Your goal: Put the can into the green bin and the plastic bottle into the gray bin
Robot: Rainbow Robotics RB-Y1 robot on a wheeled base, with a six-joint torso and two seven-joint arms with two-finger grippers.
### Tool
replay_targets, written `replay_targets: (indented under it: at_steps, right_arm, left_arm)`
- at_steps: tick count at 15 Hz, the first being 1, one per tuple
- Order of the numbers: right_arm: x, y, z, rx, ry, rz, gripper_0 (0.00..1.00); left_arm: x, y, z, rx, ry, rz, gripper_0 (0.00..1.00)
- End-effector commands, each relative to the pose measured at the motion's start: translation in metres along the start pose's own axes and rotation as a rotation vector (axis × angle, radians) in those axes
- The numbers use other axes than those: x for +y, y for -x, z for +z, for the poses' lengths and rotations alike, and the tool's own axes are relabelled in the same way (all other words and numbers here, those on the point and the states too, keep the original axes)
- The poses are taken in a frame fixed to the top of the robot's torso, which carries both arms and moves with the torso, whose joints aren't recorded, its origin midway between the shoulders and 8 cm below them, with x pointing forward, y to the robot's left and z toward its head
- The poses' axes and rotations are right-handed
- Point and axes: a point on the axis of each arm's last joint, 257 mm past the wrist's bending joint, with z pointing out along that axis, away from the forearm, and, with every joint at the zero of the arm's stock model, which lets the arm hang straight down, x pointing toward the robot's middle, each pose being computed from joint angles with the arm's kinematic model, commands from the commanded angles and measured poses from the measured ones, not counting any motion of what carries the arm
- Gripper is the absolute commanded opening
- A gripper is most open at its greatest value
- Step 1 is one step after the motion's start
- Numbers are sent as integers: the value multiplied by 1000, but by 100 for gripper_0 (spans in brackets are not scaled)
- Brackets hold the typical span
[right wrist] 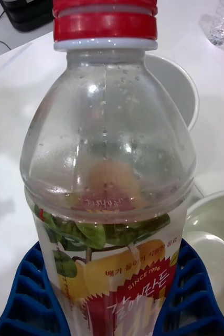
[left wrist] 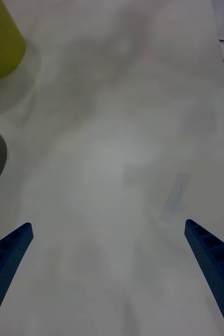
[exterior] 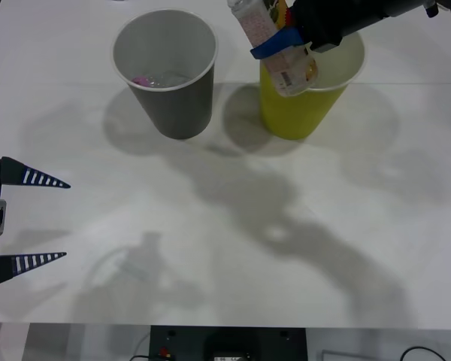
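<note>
Over the green bin (exterior: 304, 105) the right gripper (exterior: 282, 41) has its jaws clamped on the plastic bottle (exterior: 274, 49), though it belongs in the gray bin (exterior: 169, 75) alongside. Left gripper (exterior: 30, 219) waits well above the surface (exterior: 225, 241), jaws wide.

The plastic bottle (right wrist: 107, 173) label reads "SINCE 1996" beside Korean lettering
</note>
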Motion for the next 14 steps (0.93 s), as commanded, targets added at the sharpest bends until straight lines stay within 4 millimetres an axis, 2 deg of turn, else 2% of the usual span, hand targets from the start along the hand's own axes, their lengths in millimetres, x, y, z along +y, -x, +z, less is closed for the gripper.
replay_targets:
  at_steps: [1, 8, 14]
  right_arm:
    - [-7, 17, 18, -9, -3, 10, 0]
    - [-20, 75, 61, -77, -26, 3, 0]
    - [-27, 107, 106, -108, -92, -24, 0]
  left_arm:
    - [0, 0, 0, 0, 0, 0, 100]
    - [0, 0, 0, 0, 0, 0, 100]
    - [0, 0, 0, 0, 0, 0, 100]
